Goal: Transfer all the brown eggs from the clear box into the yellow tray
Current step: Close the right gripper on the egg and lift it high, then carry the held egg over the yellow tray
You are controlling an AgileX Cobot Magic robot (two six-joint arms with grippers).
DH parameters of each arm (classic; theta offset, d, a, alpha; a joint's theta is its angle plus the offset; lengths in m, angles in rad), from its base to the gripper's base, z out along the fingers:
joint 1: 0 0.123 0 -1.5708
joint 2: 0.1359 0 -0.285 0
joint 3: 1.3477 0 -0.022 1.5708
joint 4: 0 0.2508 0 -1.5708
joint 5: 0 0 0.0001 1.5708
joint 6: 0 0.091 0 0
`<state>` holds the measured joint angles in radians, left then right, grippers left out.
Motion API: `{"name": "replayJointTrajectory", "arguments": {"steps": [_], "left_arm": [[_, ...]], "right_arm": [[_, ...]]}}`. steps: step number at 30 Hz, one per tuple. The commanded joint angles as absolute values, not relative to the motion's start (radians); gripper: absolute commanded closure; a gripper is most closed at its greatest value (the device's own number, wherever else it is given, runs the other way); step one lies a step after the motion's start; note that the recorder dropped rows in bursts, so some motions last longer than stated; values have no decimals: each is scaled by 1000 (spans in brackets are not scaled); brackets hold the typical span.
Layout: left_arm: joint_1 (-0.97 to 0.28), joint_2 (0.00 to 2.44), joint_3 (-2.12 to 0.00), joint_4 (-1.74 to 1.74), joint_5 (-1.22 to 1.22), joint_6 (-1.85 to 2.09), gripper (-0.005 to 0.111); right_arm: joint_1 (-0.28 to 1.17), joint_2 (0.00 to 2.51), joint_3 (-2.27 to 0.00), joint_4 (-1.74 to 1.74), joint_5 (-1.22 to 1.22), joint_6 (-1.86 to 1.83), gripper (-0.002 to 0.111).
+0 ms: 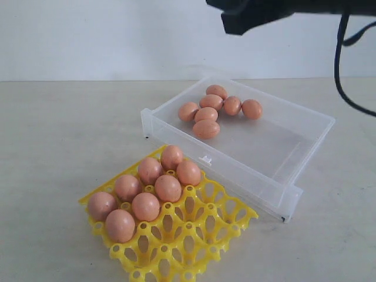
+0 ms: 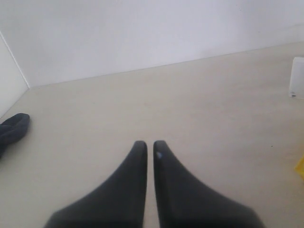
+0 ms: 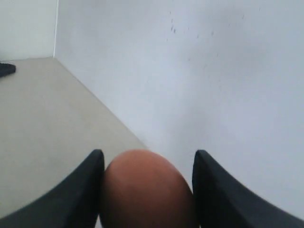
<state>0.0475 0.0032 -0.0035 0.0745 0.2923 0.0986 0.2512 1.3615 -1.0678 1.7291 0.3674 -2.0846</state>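
Right fingers point(image 3: 80, 194) clasp one egg point(image 3: 145, 190) aloft; left fingers point(image 2: 130, 190) pressed together, empty. Eight eggs point(image 1: 168, 188) sit in the tray point(image 1: 244, 216), lower centre; seven wait in the box point(image 1: 235, 170), upper right, so roughly half done.

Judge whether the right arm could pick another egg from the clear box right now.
Probably not yet: its end effector already holds an egg. The box itself is open and unobstructed.

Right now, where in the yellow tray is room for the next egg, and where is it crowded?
Free: the tray cups along its near and right edges, beside the seated eggs; also the box floor toward its right wall. Crowded: the tray's left and back cups; the loose eggs in the box's far corner.
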Motion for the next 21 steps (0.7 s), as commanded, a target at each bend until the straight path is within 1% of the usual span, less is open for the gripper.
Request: {"name": "replayJointTrajectory", "arguments": {"steps": [1,6,8,10,12,13,14,15,17,19,21], "left_arm": [[49,0,0,76,293,95,103],[49,0,0,76,293,95,103],[49,0,0,76,293,95,103],[49,0,0,76,293,95,103],[49,0,0,76,293,95,103],[49,0,0,76,293,95,103],[49,0,0,76,293,95,103],[49,0,0,76,293,95,103],[49,0,0,76,293,95,103],[49,0,0,76,293,95,103],[49,0,0,76,293,95,103]], "right_arm": [[266,1358,-1149,1490,355,-2124,109],[352,1358,-1125,837,177,-2116,109],[379,1358,-1109,808,46,-2067,109],[410,1358,-1107,870,-111,-1933,109],[445,1356,-1110,1002,-266,-1687,109],[457,1349,-1110,1058,-300,-1551,109],[459,1348,-1110,1134,-292,-1379,109],[459,1346,-1110,1150,-235,-1236,109],[459,1354,-1110,1108,-105,-1060,109],[468,1375,-1110,1089,19,-943,109],[484,1409,-1105,1090,96,-940,109]]}}
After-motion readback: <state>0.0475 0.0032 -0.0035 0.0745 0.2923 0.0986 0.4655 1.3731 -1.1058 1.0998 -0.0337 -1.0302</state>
